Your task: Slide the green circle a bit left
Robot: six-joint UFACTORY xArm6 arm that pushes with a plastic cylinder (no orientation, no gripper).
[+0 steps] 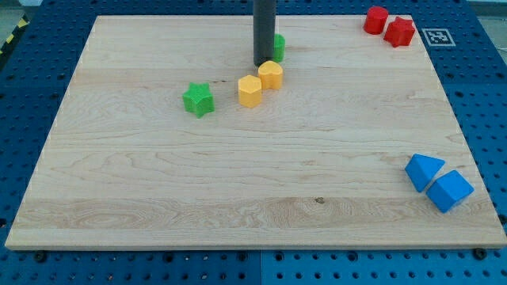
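Note:
The green circle (279,46) sits near the view's top centre, mostly hidden behind my rod. My tip (262,63) rests on the board just left of and touching or nearly touching the green circle, right above the yellow block (271,75). An orange-yellow block (249,91) lies just below-left of the yellow one. A green star (198,100) lies further to the view's left.
Two red blocks (376,19) (400,31) sit at the view's top right near the board edge. Two blue blocks (424,170) (449,190) sit at the lower right. The wooden board (158,182) lies on a blue pegboard.

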